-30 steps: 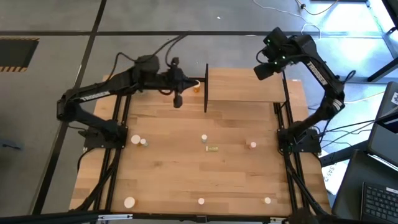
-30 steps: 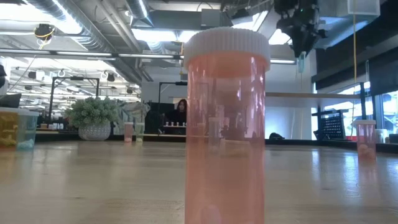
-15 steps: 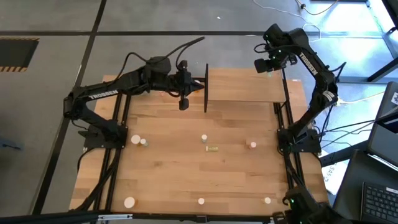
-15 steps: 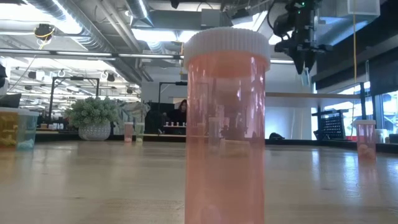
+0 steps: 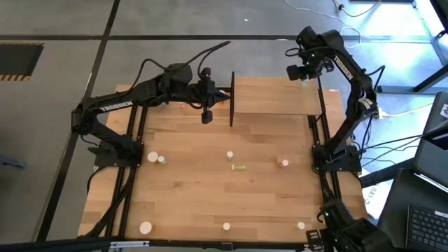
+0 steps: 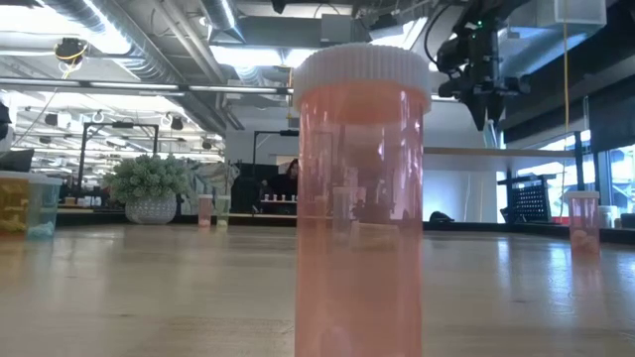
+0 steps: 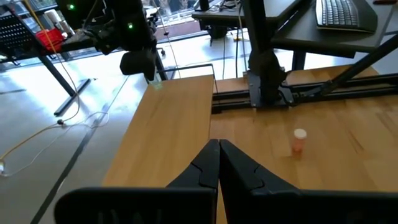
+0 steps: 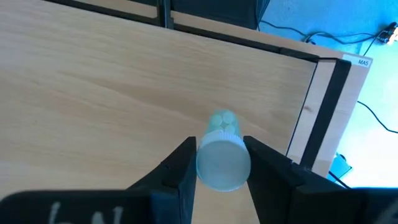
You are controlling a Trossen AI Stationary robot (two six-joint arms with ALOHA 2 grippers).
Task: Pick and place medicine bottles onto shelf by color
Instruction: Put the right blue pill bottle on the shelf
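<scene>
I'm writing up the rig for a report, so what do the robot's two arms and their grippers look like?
Both arms are dark, jointed, and mounted on black bases at the table's sides. The left arm carries white lettering along one link and a black cable looping over its wrist. The right arm shows small green lights near its wrist. The left gripper and right gripper each have two dark, flat, tapered fingers.

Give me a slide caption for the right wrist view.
Right gripper holding a pale green bottle above the shelf.
</scene>
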